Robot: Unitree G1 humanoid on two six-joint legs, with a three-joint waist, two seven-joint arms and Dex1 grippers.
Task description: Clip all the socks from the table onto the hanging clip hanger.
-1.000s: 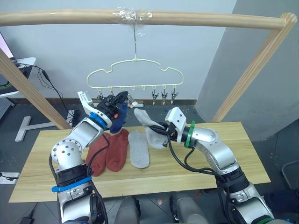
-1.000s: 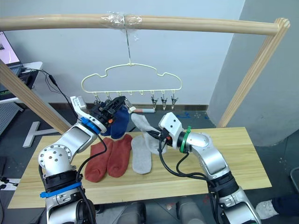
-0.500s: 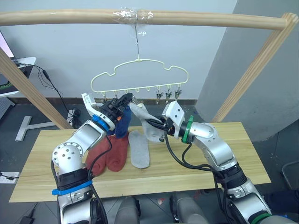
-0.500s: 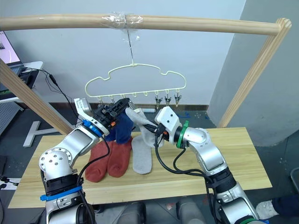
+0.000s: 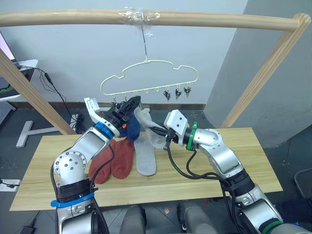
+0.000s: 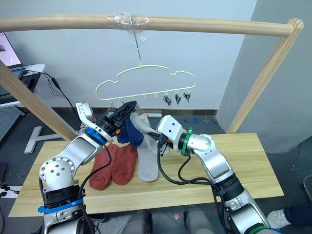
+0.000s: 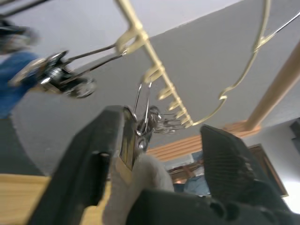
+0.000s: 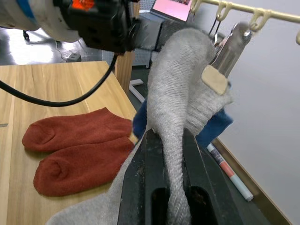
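Under the wooden pole, the right gripper [image 8: 164,154] is clamping a grey sock [image 6: 141,129], now lifted higher toward the clip hanger [image 6: 146,83]. The left gripper [image 7: 159,154], fingers apart, is letting go of a clip [image 7: 143,117]. Blue sock [image 6: 132,136] is hanging beside; red socks [image 6: 114,163] are lying on the surface [image 6: 243,165].

Wooden pole frame [image 5: 73,18], floor cables [image 5: 53,92]
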